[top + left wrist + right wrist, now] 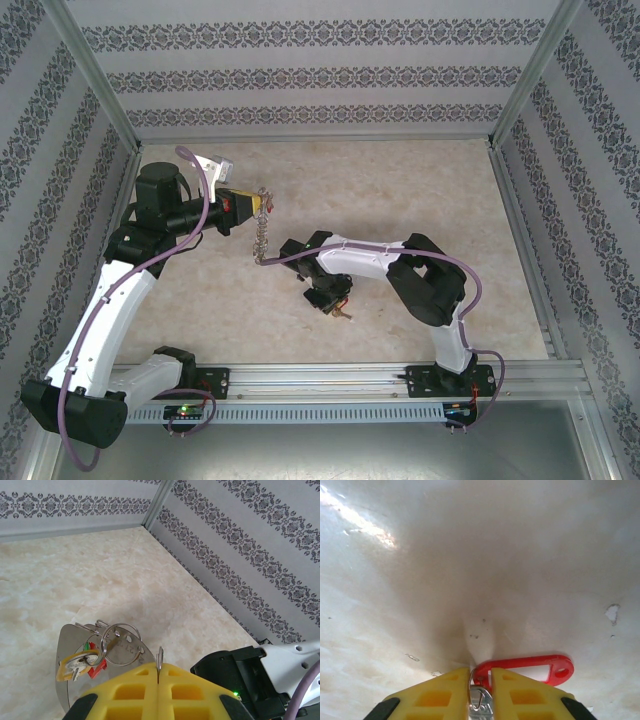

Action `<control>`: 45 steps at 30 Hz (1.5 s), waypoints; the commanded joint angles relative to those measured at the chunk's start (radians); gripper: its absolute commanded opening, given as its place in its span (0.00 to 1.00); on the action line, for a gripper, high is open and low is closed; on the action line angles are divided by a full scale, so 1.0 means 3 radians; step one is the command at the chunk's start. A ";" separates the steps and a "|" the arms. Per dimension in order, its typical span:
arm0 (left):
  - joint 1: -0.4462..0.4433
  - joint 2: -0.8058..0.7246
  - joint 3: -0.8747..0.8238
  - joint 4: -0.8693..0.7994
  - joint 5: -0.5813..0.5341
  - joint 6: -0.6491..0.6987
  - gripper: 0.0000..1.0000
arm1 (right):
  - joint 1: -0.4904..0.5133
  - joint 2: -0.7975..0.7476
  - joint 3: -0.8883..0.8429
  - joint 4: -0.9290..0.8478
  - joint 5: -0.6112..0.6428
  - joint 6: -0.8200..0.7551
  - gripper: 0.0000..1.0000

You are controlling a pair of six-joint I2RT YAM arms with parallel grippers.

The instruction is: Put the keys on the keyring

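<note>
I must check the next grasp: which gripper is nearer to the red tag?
Right. The right gripper straddles the red tag's ringed end on the table; the left gripper is raised well off to the left, shut on the keyring.

Left claw (pixel 158 670) shut, right claw (pixel 481 674) low.

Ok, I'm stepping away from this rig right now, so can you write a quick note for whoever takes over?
Left gripper: shut on the keyring; keys with yellow, green and red heads look already on it.
Right gripper: down at the table, jaws narrow around the silver end of the red-tagged key; can't tell if it's pinched.
Left to do: lift that key and thread it onto the keyring.
</note>
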 commanded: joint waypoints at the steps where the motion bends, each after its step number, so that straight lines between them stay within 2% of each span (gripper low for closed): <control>1: 0.0042 -0.0063 0.0003 0.0052 0.0044 -0.0007 0.00 | 0.0003 -0.0100 0.0038 -0.0079 0.0065 0.0037 0.15; 16: 0.0042 -0.0016 0.0019 0.0088 0.0045 -0.0004 0.00 | -0.0049 -0.0646 -0.0411 0.0270 -0.0056 0.0078 0.00; 22: 0.0042 -0.0010 0.0029 0.0076 0.0045 0.0004 0.00 | -0.0169 -0.1109 -0.0725 0.0694 -0.0358 0.0050 0.00; 28: 0.0034 0.0061 0.0208 -0.0091 0.0054 0.0216 0.00 | -0.0243 -0.1823 -0.0964 0.1163 -0.0804 -0.0124 0.00; 32: 0.0020 0.0078 0.0212 0.0000 0.0161 0.0213 0.00 | -0.0344 -0.2187 -0.0872 0.1300 -0.1104 -0.0246 0.00; 36: -0.0001 0.0056 0.0168 0.0353 0.0385 0.0080 0.00 | -0.0517 -0.2419 -0.0620 0.1430 -0.1400 -0.0284 0.00; 42: -0.0013 -0.0010 0.0077 0.1019 0.0748 -0.0197 0.00 | -0.0753 -0.2561 -0.0120 0.1341 -0.1776 -0.0336 0.00; 45: -0.0014 0.0008 0.0103 0.1185 0.0926 -0.0322 0.00 | -0.0799 -0.2575 0.0143 0.1260 -0.1882 -0.0376 0.00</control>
